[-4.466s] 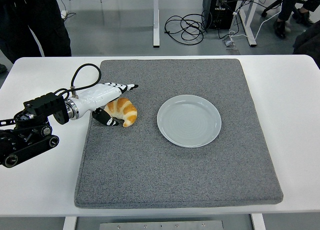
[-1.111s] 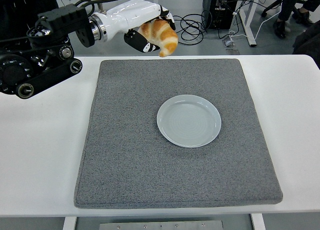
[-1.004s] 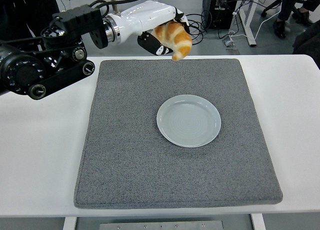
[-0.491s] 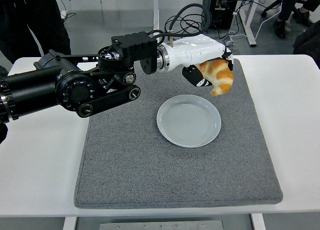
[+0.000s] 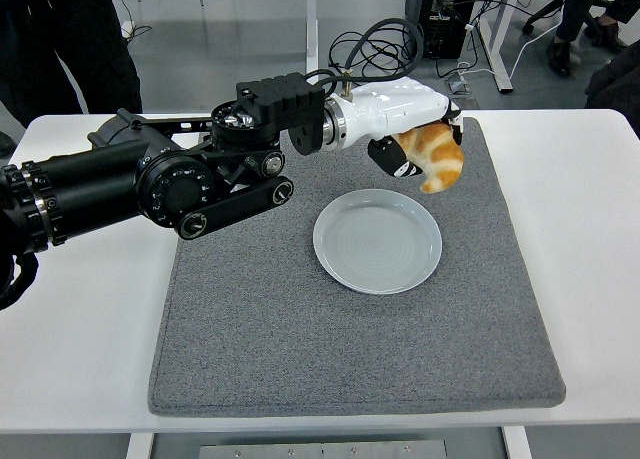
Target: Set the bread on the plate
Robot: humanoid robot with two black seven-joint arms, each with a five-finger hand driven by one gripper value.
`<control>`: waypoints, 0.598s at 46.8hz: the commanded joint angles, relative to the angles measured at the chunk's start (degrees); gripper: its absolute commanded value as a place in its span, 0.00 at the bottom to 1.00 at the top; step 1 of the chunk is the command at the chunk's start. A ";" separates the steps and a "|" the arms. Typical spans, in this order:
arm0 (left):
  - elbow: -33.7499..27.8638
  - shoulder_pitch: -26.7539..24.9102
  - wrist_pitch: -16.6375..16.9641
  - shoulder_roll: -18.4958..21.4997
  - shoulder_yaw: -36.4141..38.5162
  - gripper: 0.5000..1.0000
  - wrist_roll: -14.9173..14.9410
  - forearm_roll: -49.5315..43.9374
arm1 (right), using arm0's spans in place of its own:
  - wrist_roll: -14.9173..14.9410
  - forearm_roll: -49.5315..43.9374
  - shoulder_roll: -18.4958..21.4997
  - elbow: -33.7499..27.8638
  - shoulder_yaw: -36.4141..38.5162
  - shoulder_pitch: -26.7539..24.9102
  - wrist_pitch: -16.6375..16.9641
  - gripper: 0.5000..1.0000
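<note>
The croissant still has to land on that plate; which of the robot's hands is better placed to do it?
The left hand: it already grips the croissant above the plate's far right rim. No right arm shows.

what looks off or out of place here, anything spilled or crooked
Nothing stands out. The left hand holds the croissant above the far right rim of the plate, which is empty and sits flat on the grey mat. No crumbs or spills show, and the mat lies flat on the white table.

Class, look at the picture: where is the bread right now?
The bread is held in the left robot hand, in the air, up and right of the plate in the head view.
</note>
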 commanded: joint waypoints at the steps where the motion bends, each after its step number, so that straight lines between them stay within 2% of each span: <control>1: -0.02 0.62 0.92 -0.47 0.84 0.00 -0.21 -0.04 | -0.01 -0.02 0.00 0.00 -0.02 -0.03 0.02 1.00; 16: 2.35 2.81 1.72 -0.73 4.88 0.00 -0.38 0.05 | -0.01 0.07 0.00 0.00 0.07 0.06 0.02 1.00; 22: 3.41 3.52 3.39 -0.73 6.90 0.00 -0.56 0.05 | -0.01 0.07 0.00 0.00 0.07 -0.03 0.02 1.00; 28: 3.50 4.66 3.65 -0.73 7.34 0.00 -0.65 -0.13 | -0.01 -0.02 0.00 0.00 -0.02 -0.03 0.02 1.00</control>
